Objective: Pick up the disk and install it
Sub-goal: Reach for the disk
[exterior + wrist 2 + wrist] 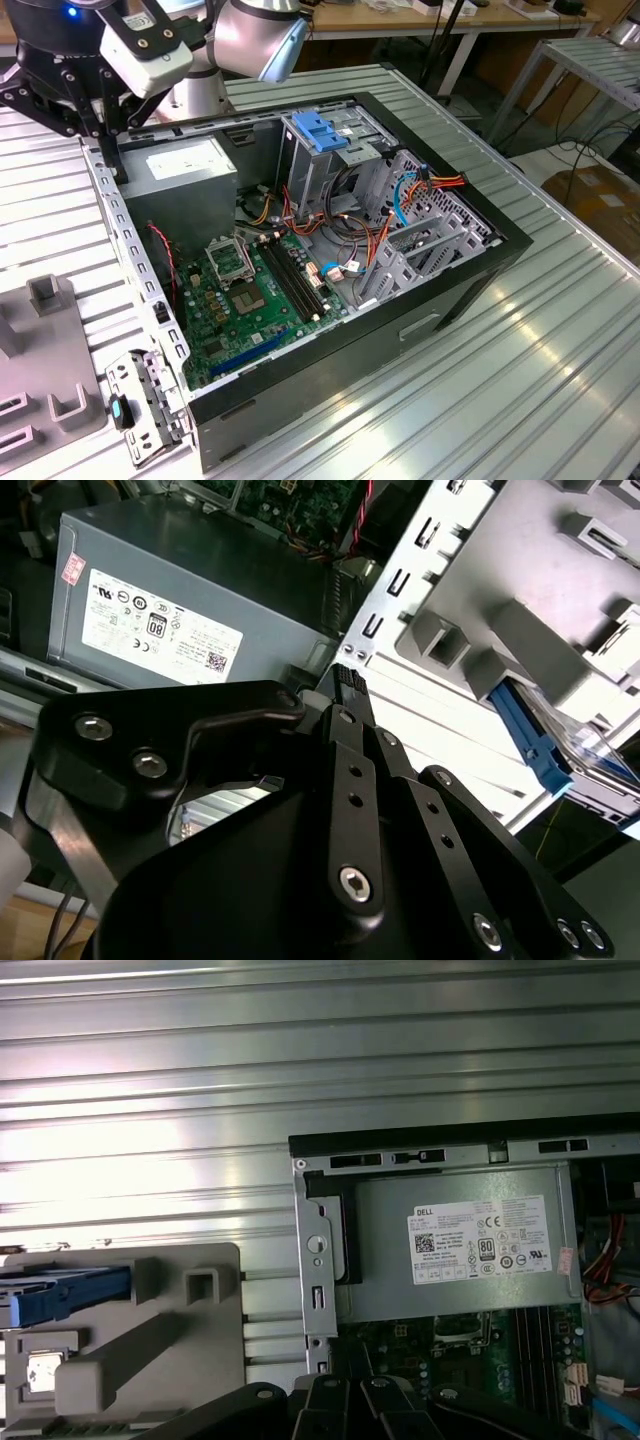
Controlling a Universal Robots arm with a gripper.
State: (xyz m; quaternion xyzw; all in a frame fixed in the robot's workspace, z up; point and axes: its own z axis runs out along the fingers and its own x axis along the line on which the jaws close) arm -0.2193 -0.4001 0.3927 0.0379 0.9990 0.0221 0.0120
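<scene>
- Claw [108,125] – hangs at the exterior view's upper left, over the back corner of the open computer case [480,262], right above the case wall. It is clenched, with nothing in it. Its black linkage shows in both wrist views [345,680] [345,1358].
- Disk [70,1295] – sits outside the case in a grey fixture [150,1340]. Its blue side rail is the plainest part in both wrist views [532,738]. It is apart from the claw and not in its grasp.
- Power supply [190,175] – a grey box with a white sticker in the case corner, just beside the claw. The second wrist view has it close behind the claw [180,600], and the first wrist view shows it inside the case wall [460,1245].
- Motherboard [250,290] – green, flat on the case floor, in front of the power supply.
- Drive cage [335,170] – bare metal, upright at the far side of the case, with a blue latch [320,130] on top.
- Table [520,380] – ribbed metal; it carries both the case and the fixture [50,330], which stands to the exterior view's left of the case.
</scene>
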